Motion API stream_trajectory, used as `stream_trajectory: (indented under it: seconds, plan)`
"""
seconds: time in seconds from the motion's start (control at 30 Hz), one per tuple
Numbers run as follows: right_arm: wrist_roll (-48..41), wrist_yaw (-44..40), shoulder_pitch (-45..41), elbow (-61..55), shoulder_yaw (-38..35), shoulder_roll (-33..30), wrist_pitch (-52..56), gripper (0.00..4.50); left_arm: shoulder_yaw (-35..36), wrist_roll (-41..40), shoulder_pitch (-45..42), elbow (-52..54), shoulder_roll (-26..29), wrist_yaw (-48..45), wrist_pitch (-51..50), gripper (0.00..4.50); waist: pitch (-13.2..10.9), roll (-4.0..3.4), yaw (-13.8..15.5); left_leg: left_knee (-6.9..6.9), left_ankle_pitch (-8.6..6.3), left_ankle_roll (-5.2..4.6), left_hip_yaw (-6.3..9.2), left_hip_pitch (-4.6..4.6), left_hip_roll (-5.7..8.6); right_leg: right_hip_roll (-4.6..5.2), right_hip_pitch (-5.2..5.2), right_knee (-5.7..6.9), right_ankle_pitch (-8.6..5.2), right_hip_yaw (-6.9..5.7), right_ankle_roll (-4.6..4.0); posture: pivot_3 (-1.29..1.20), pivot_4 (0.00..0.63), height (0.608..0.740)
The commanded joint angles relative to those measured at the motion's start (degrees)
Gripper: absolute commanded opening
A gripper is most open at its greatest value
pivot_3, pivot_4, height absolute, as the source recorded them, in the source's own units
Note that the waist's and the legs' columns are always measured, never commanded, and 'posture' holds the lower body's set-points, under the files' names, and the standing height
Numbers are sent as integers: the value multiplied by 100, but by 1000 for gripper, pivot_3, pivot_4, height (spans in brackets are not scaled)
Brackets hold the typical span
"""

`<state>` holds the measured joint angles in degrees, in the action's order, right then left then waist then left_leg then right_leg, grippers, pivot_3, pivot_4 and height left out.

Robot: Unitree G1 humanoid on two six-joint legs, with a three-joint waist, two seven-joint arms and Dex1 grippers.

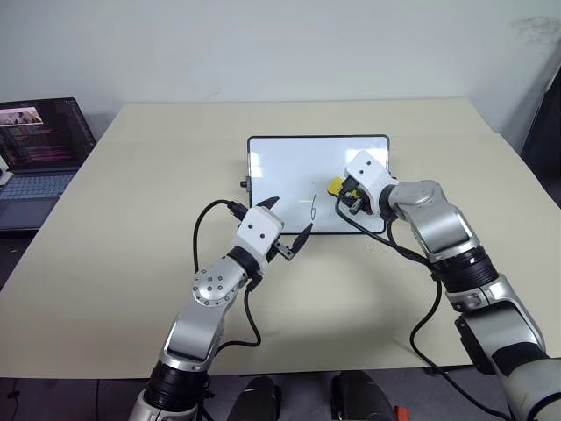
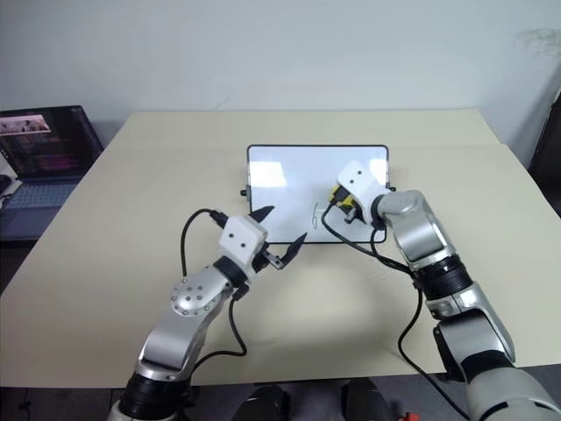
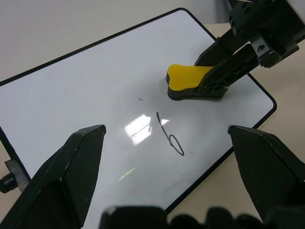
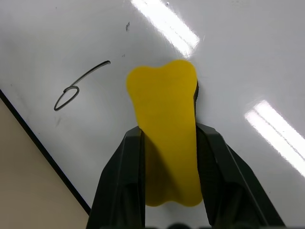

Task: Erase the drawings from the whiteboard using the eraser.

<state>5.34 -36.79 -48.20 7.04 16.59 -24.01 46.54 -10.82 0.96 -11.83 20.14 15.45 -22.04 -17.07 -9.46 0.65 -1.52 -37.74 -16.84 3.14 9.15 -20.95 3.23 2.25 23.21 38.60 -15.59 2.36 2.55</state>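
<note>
Head views: the board (image 1: 289, 167) lies mid-worktop (image 1: 131, 219). The right gripper (image 1: 348, 195) clamps the eraser (image 1: 336, 186) on the board's right part; the left gripper (image 1: 287, 226), spread and empty, hovers at the near edge.

Left wrist view: one drawing (image 3: 170, 135), a 6-like loop, remains near the eraser.

Right wrist view: eraser flat on the board; judged mostly done, one mark left.

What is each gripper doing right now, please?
Left gripper: open, holding nothing.
Right gripper: closed on the eraser, pressed to the whiteboard.
</note>
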Motion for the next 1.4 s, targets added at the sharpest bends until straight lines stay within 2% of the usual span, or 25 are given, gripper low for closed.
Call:
stream_trajectory:
  seconds: [0.03, 0.4, 0.63, 0.77, 1.0, 1.4]
  plan:
    - [-130, 135, -8, -464, -322, 33, 222, 1144, 80, -61, -109, 373, 50, -58, 13, 4500, -1, 1, 0, 0, 0, 0, 0, -2, 0, 0, 1, -1, 0, 0, 0, 0, 150, 740]
    - [-641, 873, 432, -1723, -1365, 471, 557, 1144, 388, -177, -18, 808, 46, 119, -426, 4500, -1, 0, 1, 5, -1, 2, -2, -12, -1, 0, 8, -14, -3, 3, 4, 0, 150, 740]
    - [-978, 1548, 1488, -2720, -2079, 958, 300, 1144, 586, -104, 629, 1120, -139, 552, -502, 4500, 0, 0, 2, 17, -1, 2, -1, -11, -3, 1, 7, -25, -3, 2, 4, 0, 150, 740]
    - [-955, 1780, 2316, -3178, -2012, 1072, 19, 1144, 581, 35, 821, 1080, -262, 834, -365, 4500, 0, 0, 4, 23, -1, 2, -1, -11, -4, 1, 3, -36, -2, 2, 4, 0, 150, 740]
    - [-772, 2092, 2908, -3281, -1792, 1047, -410, 1144, 694, 577, 1049, 967, -308, 1473, -113, 4500, 0, 0, -14, 68, 2, 2, -14, 9, -7, 0, 2, -51, -2, 10, 4, 0, 150, 740]
    - [-870, 2202, 2930, -3180, -1729, 948, -492, 1144, 660, 530, 1266, 1128, -340, 1413, -77, 4500, 0, 1, -10, 73, 11, 19, -16, 5, -9, -2, 2, -61, -3, 8, 4, 0, 150, 740]
